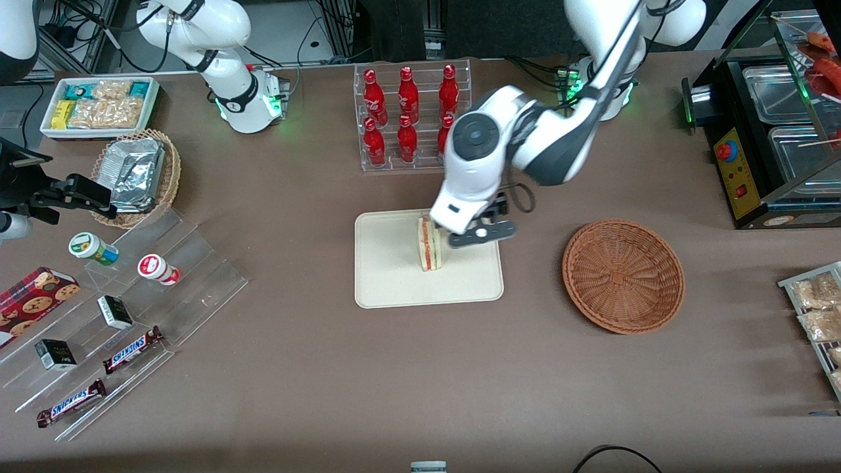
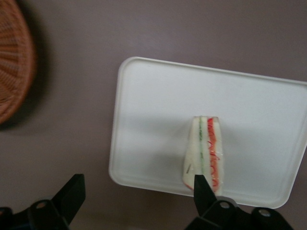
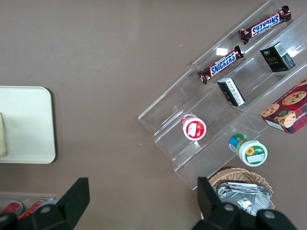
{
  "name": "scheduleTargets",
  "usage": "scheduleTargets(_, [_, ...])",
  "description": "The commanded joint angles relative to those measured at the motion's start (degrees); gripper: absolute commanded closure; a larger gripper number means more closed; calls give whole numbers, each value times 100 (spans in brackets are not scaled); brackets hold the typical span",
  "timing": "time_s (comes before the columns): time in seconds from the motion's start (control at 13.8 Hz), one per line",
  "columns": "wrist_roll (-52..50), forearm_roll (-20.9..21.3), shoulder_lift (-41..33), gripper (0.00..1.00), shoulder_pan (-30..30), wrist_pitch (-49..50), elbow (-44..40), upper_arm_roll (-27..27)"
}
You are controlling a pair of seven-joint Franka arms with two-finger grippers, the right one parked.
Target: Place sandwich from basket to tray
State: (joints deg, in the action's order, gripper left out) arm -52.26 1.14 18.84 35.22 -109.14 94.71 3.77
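Cream bread, red and green layers: the sandwich (image 1: 430,244) stands on its edge on the tray (image 1: 387,276), its farther end hidden under the working arm's wrist. The gripper (image 2: 136,189) hangs well above it and off to one side, fingers (image 2: 204,188) spread wide and holding nothing. Toward the working arm's end, the basket (image 1: 623,275) sits well apart; the wrist camera cuts off most of it.
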Motion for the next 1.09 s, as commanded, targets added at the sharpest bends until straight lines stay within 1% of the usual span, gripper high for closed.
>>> scheduleTargets(0.0, [137,-43,-607,0,-550,576,144,36])
scheduleTargets(0.07, [364,-43,-748,0,-717,822,153,36])
scheduleTargets(0.14, [758,-43,-872,0,-1058,1077,153,36])
scheduleTargets(0.36, [1901,-52,-1302,0,-1780,1666,161,36])
scheduleTargets(0.65, [2763,-52,-1742,0,-2343,2107,144,27])
scheduleTargets(0.8, [3386,-61,-2005,0,-2800,2422,144,45])
scheduleTargets(1.01, [4292,-157,-2261,0,-3143,2696,144,19])
